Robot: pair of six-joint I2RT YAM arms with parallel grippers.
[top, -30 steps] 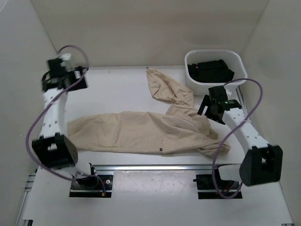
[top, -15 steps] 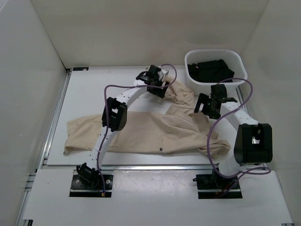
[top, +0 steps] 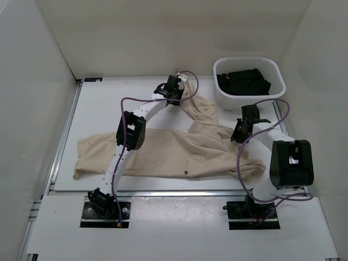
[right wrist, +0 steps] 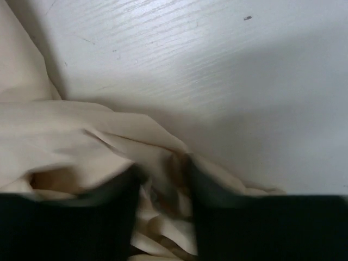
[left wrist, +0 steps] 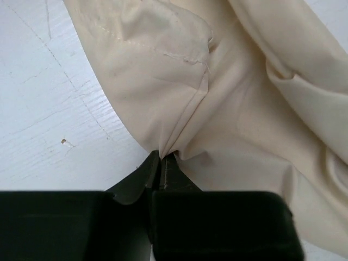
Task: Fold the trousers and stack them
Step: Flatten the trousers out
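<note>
Just swung the left pincer [left wrist: 161, 163] over from the frame's upper left to upper centre and snapped it together on a leg hem of the trousers [top: 163, 152], sprawled mid-frame on the counter [top: 103, 109]. Secures one corner for folding. Narrowed the right pincer [right wrist: 163, 185] astride a fold at right; cannot tell if gripping yet. Should mind the white basket [top: 222, 93] of dark clothes [top: 242, 81] just above, and the purple cables looping from the arms.

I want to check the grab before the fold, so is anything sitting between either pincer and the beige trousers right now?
Nothing visible. The left pincer is shut on an edge of the trousers, and the right pincer straddles a bunched fold, fingers still apart. The basket stands off to the side.
</note>
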